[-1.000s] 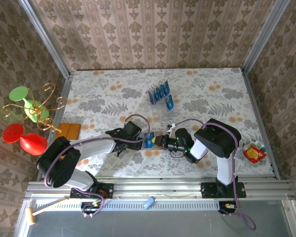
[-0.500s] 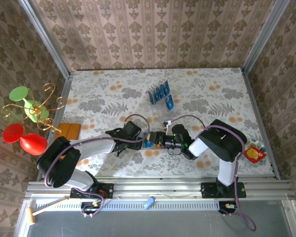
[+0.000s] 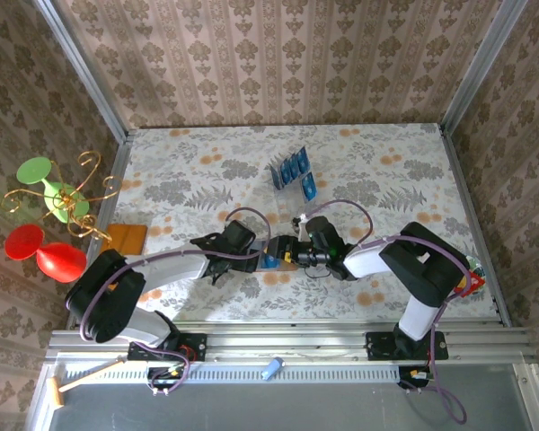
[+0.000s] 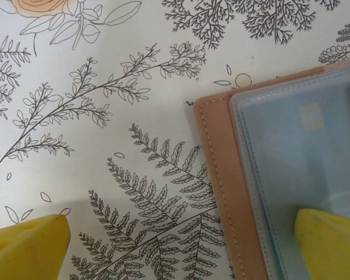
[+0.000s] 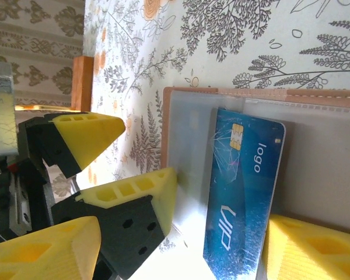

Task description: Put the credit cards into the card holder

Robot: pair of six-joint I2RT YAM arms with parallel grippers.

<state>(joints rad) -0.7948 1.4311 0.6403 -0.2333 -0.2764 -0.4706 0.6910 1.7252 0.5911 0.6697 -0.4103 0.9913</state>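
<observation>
The tan card holder [image 5: 262, 93] lies open on the flowered table, its grey inside up. One blue credit card [image 5: 245, 192] lies flat on that grey inside. My right gripper [image 5: 181, 256] is open, its yellow fingers either side of the card, the right fingertip [image 5: 315, 251] close beside it. My left gripper [image 4: 181, 256] is open over the holder's stitched edge [image 4: 221, 175], with one fingertip [image 4: 332, 245] on the grey inside. In the top view both grippers [image 3: 259, 254] [image 3: 290, 254] meet at the holder [image 3: 277, 246]. More blue credit cards [image 3: 292, 169] stand farther back.
A clear slotted rack [image 3: 296, 184] at mid-table holds the other blue cards. A flat orange-brown square [image 3: 126, 238] lies at the left edge. Beyond it a gold wire stand with green and red shapes [image 3: 49, 215]. A bowl [image 3: 467, 274] sits near the right edge.
My right gripper has gone from shut to open and let go of the blue card, which now lies in the holder. The right arm rose a little. The left gripper stayed put.
</observation>
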